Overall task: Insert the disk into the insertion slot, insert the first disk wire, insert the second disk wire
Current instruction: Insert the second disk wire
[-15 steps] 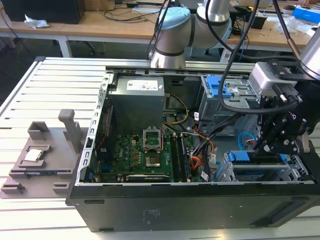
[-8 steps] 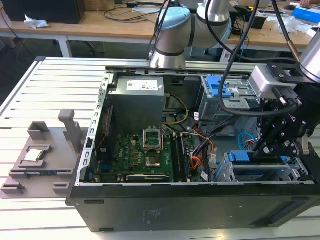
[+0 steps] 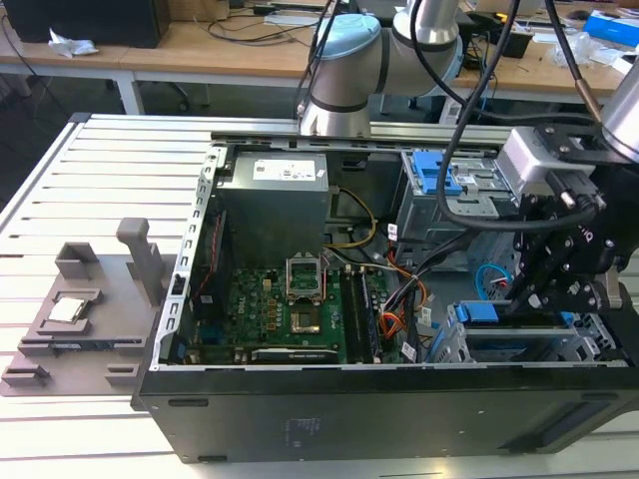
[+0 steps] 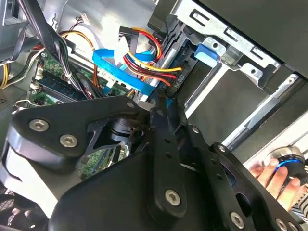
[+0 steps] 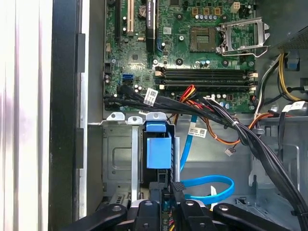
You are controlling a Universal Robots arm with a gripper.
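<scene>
Gripper (image 4: pixel 166 103): matt black metal links, bright steel screw heads. Slot (image 5: pixel 118 159): bare silver sheet metal, stamped, dull sheen. Disk (image 5: pixel 158 151): smooth bright blue plastic carrier, slight gloss. First wire (image 4: pixel 144 65): red, orange, yellow and black plastic-insulated strands, glossy. Second wire (image 5: pixel 211 185): flat light-blue plastic, smooth, semi-gloss. Case (image 3: pixel 399 424): black outer panel, matt, fine texture. Motherboard (image 3: pixel 275 309): green board, satin, metal socket frame shiny. Power supply (image 3: pixel 275 195): grey metal, white paper label. Worktop (image 3: pixel 90 190): ribbed aluminium slats, brushed, light sheen. Fixture (image 3: pixel 90 299): matt grey plastic. Arm (image 3: pixel 344 60): pale blue glossy joint cap, smooth silver tube.
</scene>
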